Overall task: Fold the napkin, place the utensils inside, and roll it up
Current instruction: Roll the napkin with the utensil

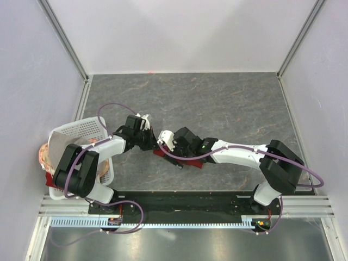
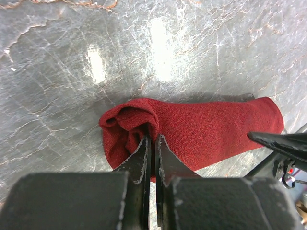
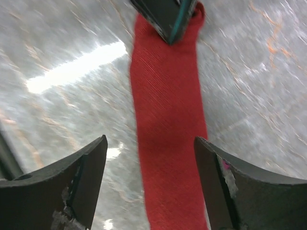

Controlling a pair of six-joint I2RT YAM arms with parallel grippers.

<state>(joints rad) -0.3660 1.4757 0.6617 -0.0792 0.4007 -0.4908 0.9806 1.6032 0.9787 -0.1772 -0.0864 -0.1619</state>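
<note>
The dark red napkin (image 2: 206, 129) lies rolled into a long tube on the grey stone-patterned table, between the two arms (image 1: 190, 162). My left gripper (image 2: 153, 139) is shut, its tips pinching the fabric at the roll's open, crumpled end. My right gripper (image 3: 149, 139) is open and hovers just above the napkin roll (image 3: 168, 120), one finger on each side of it and neither touching. The left gripper's fingertips (image 3: 165, 17) show at the far end of the roll in the right wrist view. No gold utensil is in view.
A white perforated basket (image 1: 81, 130) stands at the table's left edge beside the left arm, with a pale cloth (image 1: 54, 144) hanging in it. Enclosure walls and metal posts bound the table at the left, right and back.
</note>
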